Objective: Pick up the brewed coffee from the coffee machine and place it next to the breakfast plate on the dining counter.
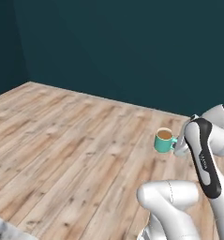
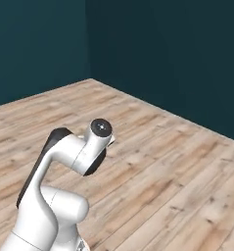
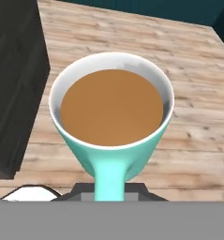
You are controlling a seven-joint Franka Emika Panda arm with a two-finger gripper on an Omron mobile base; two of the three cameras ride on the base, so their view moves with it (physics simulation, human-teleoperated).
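Observation:
The brewed coffee [image 1: 163, 139] is a small teal mug full of brown liquid, held upright in the air above a wooden floor. My gripper [image 1: 178, 143] is shut on its side handle, to the mug's right in the left base view. In the hand view the mug [image 3: 111, 108] is very close, and its teal handle runs down into my gripper [image 3: 111, 191] between the dark fingers [image 3: 140, 189]. The arm's elbow and wrist [image 2: 91, 147] hide the mug in the right base view. The coffee machine, the breakfast plate and the dining counter are out of view.
Light wooden floor [image 1: 71, 140] spreads ahead to dark teal walls [image 1: 132, 47]. A marbled grey corner [image 1: 3, 230] pokes in at the lower left of the left base view. A dark wood-grained block [image 3: 15, 84] stands left of the mug in the hand view.

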